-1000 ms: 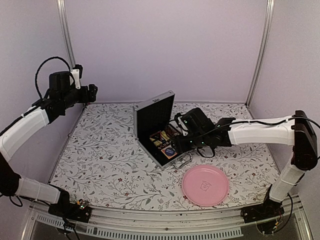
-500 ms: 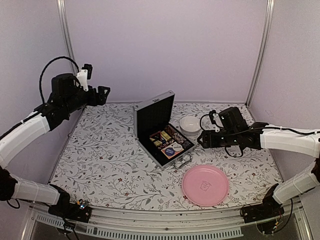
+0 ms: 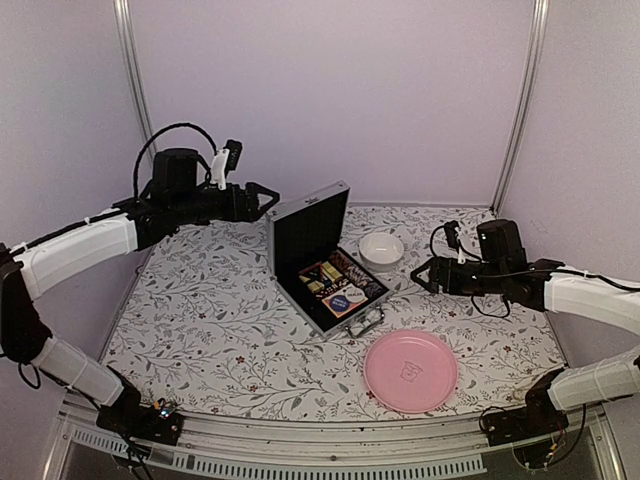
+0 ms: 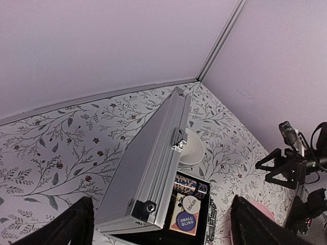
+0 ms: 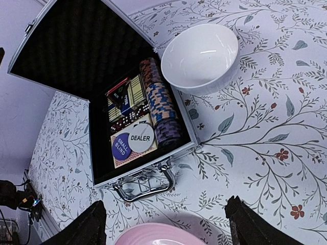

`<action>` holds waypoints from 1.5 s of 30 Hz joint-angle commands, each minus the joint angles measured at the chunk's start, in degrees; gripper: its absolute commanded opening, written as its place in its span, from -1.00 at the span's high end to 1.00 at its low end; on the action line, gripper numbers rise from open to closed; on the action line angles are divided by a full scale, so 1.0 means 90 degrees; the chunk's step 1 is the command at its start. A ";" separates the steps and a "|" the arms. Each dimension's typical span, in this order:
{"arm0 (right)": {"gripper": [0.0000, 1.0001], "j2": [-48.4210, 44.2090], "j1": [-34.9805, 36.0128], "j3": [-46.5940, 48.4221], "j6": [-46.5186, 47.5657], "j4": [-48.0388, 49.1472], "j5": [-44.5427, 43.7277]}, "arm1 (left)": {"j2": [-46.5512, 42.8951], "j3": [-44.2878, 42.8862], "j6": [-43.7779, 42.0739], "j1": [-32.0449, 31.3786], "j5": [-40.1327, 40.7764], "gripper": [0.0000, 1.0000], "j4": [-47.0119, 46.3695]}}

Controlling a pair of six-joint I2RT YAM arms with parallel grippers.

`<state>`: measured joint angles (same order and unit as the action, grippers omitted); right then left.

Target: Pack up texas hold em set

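The small silver aluminium briefcase [image 3: 322, 268] is lying open on the flowered table [image 3: 200, 320], with chips [image 5: 161, 109] and cards [image 5: 134, 89] inside. The left gripper [image 3: 268, 200], jaws apart, is hovering behind its raised lid [image 3: 305, 232], probably to push it shut. The right gripper [image 3: 421, 275], also apart, is holding nothing.

Case [image 3: 318, 262] is sitting mid-table [image 3: 220, 320], with its lid [image 3: 305, 230] standing up along its far-left side and its handle [image 3: 368, 322] lying at its near-right side.

- **Inside the case:** chips [image 5: 158, 109] are lying in a row along the right wall. Cards [image 5: 125, 94] are sitting left of them, and two buttons [image 5: 141, 138] are lying nearest the handle.
- **Bowl [image 3: 381, 249]:** sitting just beside the case, behind and to its right.
- **Plate [image 3: 411, 371]:** lying before the case, rightward and apart from it.
- **Left gripper [image 3: 268, 200]:** hanging left of the lid.
- **Right gripper [image 3: 418, 275]:** hanging right of the case.
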<state>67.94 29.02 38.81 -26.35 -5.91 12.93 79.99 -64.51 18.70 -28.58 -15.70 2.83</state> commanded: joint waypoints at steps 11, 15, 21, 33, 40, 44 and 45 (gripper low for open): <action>-0.70 -0.0438 -0.0079 -0.0338 -0.0059 0.0364 0.0554 | 0.0778 -0.0573 0.0167 -0.0559 0.0256 -0.84 0.0288; -0.71 -0.0442 -0.0079 -0.0318 -0.0031 0.0362 0.0582 | 0.0743 -0.0426 0.0234 -0.0723 0.0308 -0.84 0.0286; -0.71 -0.0569 -0.0079 -0.0400 0.0017 0.0371 0.0692 | 0.0635 -0.0009 0.0377 -0.1140 0.0327 -0.83 0.0029; -0.79 -0.1436 -0.0079 -0.0422 0.0635 0.0735 0.0876 | 0.0500 0.1359 0.1000 -0.2946 0.1779 -0.81 -0.1155; -0.90 -0.1693 -0.0079 -0.0279 0.0465 0.0453 0.0495 | 0.0539 0.1547 0.1733 -0.3556 0.2882 -0.80 -0.2109; -1.00 -0.1621 -0.0079 -0.0266 0.0166 0.0346 0.0418 | 0.0756 0.1286 0.2128 -0.3720 0.3417 -0.78 -0.1856; -0.99 -0.1524 -0.0087 -0.0302 0.0106 0.0348 0.0393 | 0.0833 0.1149 0.2216 -0.3728 0.3459 -0.78 -0.1656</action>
<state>53.52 28.47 35.18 -22.83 -1.80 18.37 85.54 -50.94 33.98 -60.77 8.91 -12.36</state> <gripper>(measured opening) 0.994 0.894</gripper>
